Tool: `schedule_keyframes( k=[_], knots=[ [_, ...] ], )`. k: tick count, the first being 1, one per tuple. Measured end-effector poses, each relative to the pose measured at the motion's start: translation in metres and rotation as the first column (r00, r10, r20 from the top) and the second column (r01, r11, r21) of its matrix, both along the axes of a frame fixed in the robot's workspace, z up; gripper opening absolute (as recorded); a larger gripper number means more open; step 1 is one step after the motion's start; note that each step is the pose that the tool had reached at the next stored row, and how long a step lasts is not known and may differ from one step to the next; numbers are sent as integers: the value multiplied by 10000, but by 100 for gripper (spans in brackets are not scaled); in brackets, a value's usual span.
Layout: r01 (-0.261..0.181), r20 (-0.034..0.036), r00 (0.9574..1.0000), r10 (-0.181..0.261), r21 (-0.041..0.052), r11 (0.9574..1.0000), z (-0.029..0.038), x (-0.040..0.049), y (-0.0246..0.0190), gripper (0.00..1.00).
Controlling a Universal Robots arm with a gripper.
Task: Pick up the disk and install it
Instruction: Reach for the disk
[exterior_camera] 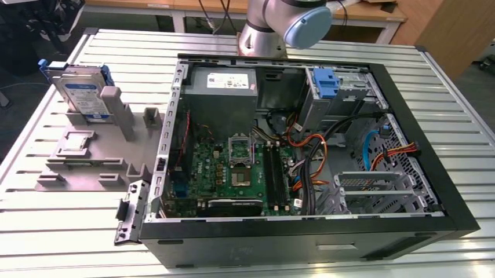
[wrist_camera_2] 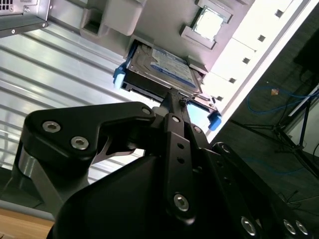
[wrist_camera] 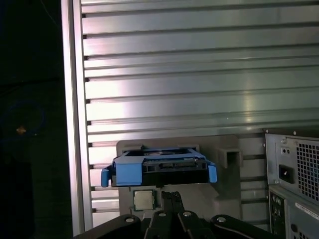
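- Pincer pressed together, empty.
- Disk dead ahead of tips, apart; long axis crosswise to pincer.
- Disk on edge in grey holder, on the exterior view's left of PC case.

Disk edge partly behind hand

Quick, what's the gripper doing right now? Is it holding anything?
Gripper: closed, holding nothing; the disk stands apart in front of it.
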State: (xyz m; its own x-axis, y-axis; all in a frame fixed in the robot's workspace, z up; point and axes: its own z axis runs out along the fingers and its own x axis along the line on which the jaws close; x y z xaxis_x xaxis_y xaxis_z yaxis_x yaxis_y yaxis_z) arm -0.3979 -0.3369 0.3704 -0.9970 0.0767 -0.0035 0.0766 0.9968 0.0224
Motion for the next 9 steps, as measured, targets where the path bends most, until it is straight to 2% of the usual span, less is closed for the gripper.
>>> schedule_keyframes(
  k=[9],
  knots=[
    [-1,3,10000,1,1,10000,-20,-151,42,10]
  ],
)
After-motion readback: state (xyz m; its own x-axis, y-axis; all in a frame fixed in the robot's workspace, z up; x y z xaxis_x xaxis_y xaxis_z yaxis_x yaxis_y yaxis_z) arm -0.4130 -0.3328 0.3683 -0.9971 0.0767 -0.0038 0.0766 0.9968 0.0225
